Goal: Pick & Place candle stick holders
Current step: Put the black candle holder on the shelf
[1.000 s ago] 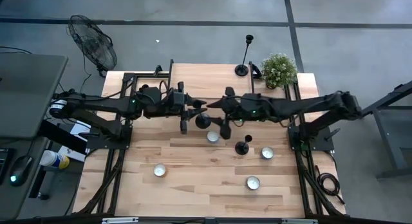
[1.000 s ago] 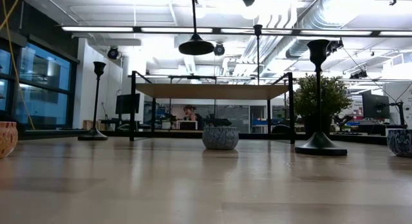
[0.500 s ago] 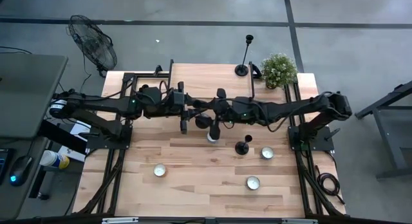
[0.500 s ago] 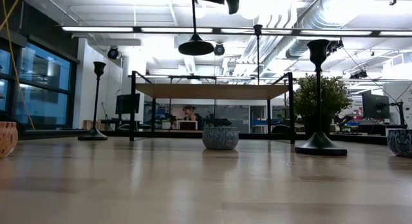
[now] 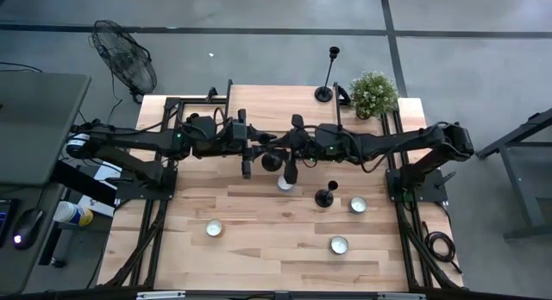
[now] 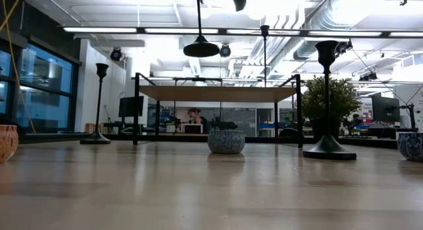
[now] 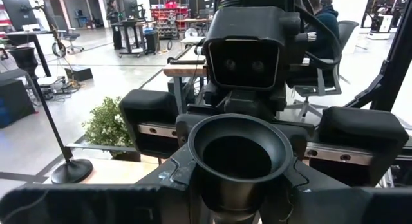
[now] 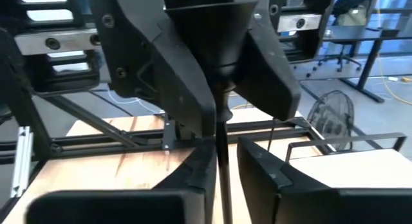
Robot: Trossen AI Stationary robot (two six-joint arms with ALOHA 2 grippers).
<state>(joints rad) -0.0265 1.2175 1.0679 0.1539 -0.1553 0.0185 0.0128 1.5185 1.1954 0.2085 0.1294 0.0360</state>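
1. The left tool [image 5: 259, 150] clamps a slim black metal candlestick [image 7: 238, 156] at its cup, held above the wooden tabletop [image 5: 259, 240].
2. The right tool [image 8: 222, 163] brackets its stem, jaws slightly apart.
3. Judging by this, two other candlesticks stand placed; the handover is unfinished.

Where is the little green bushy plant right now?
In the high view, the little green bushy plant sits at the table's far right corner, just right of the tall slim black metal candlestick standing at the far edge.

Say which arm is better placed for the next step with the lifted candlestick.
Right, probably. The left gripper holds the candlestick by its cup above the table, and its stem hangs between the right gripper's open fingers, which need only close.
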